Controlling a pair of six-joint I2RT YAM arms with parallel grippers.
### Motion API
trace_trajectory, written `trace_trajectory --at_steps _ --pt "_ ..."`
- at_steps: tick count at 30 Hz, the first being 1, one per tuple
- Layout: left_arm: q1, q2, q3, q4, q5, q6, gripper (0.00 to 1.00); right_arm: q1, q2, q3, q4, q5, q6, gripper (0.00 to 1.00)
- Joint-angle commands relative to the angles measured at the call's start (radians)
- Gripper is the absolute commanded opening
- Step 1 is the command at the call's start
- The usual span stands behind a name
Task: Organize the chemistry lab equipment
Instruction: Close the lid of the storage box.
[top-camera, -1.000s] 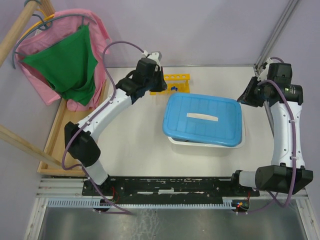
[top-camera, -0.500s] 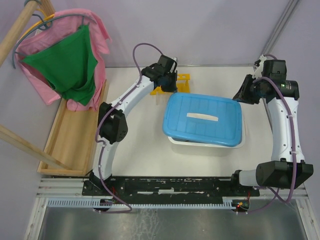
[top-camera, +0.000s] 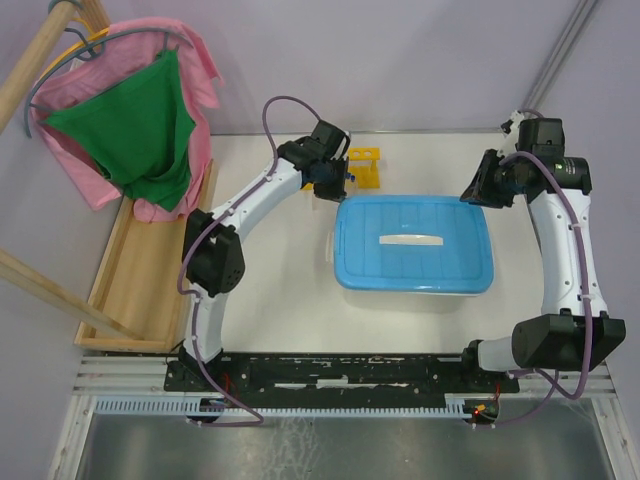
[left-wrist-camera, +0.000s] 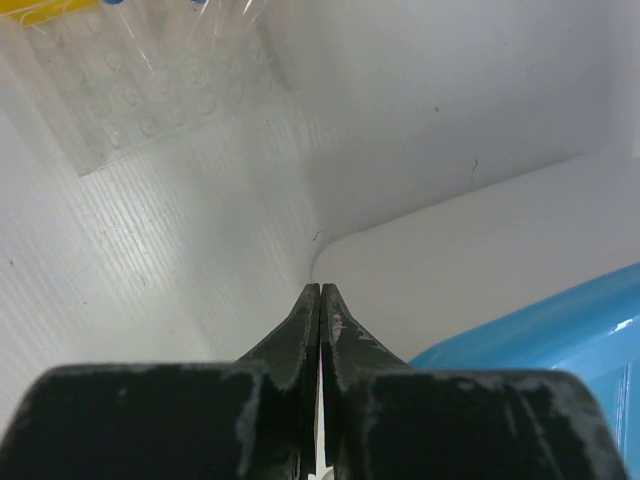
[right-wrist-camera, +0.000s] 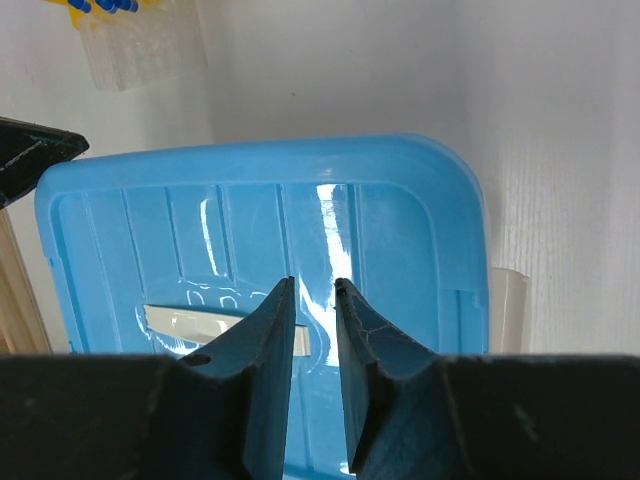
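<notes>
Fingers of the left gripper (left-wrist-camera: 320, 290) are pressed flat against each other with nothing between them, as I see from the left wrist camera. They point down at the bare white table (top-camera: 270, 270), just off the far left corner of the blue lid (top-camera: 440, 260). From overhead, my left arm reaches across to the far side of the table, with its gripper partly hiding the yellow test-tube rack (top-camera: 365, 166). The rack stands near the far edge, beyond the lid and apart from it. Blue-capped tubes (right-wrist-camera: 103, 6) sit in the rack. Both wrist views catch it only at the top of the frame, with a pale translucent part below the yellow one. The right gripper (right-wrist-camera: 314, 290) hangs over the lid near its far right side. Its fingers are parted by a narrow gap and grasp nothing, and the blue plastic shows between them. The lid lies flat over the white tub (right-wrist-camera: 508, 300), of which I can see only a sliver of rim at the edges. I cannot make out any flasks, tongs or rod from these cameras. A wooden tray (top-camera: 140, 280) runs along the left side of the table, with pink and green cloths (top-camera: 140, 120) hanging above it.
</notes>
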Motion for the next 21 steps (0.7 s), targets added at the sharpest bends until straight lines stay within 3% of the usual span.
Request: trace_trajectory --at_steps 1,6,10,15,21 --pt "-0.005 -0.088 -0.021 0.03 -0.088 0.035 0.03 0.014 -0.001 0.03 0.043 -0.045 -0.018 0.3" --pt "-0.004 -0.138 0.003 0.039 -0.231 0.057 0.04 0.048 -0.007 0.026 0.012 -0.063 -0.045 0.28" --pt "-0.004 -0.194 0.02 0.042 -0.283 0.073 0.05 0.056 -0.05 -0.027 -0.02 0.009 -0.064 0.24" --pt "-0.01 -0.298 -0.033 0.105 -0.117 0.062 0.04 0.056 -0.069 -0.065 -0.119 0.088 -0.071 0.11" --pt "-0.067 -0.364 -0.158 0.168 0.02 0.057 0.03 0.057 -0.079 -0.106 -0.184 0.177 -0.051 0.05"
